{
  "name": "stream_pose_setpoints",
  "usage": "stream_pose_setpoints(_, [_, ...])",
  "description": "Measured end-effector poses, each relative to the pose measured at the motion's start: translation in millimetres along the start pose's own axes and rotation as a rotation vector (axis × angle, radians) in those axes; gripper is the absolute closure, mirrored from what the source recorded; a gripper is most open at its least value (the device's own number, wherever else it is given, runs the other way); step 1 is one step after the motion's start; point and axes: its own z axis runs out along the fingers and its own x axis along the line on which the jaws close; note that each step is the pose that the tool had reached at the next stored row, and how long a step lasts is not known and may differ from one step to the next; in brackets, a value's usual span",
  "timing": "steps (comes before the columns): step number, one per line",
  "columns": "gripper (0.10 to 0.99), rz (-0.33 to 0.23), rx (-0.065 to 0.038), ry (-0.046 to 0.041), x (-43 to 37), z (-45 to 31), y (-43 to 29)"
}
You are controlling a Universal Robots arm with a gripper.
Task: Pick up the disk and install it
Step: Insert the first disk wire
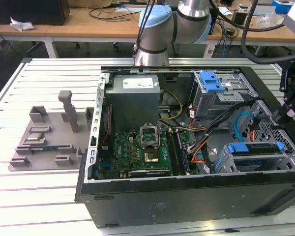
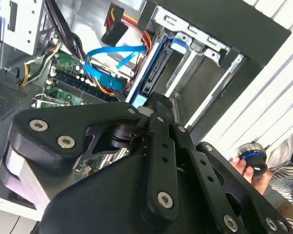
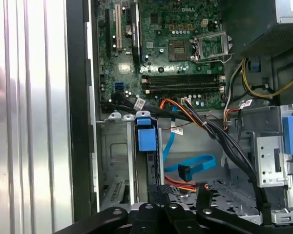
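Note:
The disk lies in the drive cage at the corner of the open computer case on the exterior view's right, its blue bracket showing at both ends. In the first wrist view the disk's blue bracket end sits in a cage slot, and in the second wrist view the disk stands edge-on in the cage. My gripper hangs above the case's wall on the exterior view's right, just past the cage and apart from the disk. The gripper is closed, with its fingertips together. Its black linkage fills the near part of the second wrist view.
Inside the case are the motherboard, a grey power-supply box, a blue latch on the upper bay and loose blue and orange cables. A grey fixture tray lies outside the case. A person's hand holds a knob.

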Motion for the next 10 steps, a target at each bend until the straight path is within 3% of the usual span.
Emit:
stream_pose_setpoints(2, [0.980,0.000,-0.001,0.0042,-7.8,4.6,-8.8])
stream_pose_setpoints(5, [0.980,0.000,-0.002,0.0095,-14.8,9.2,-14.1])
stream_pose_setpoints(8, [0.980,0.001,-0.002,0.0152,-25.6,13.4,-14.8])
stream_pose_setpoints(10, [0.980,0.001,-0.002,0.0196,-41.3,19.2,-14.4])
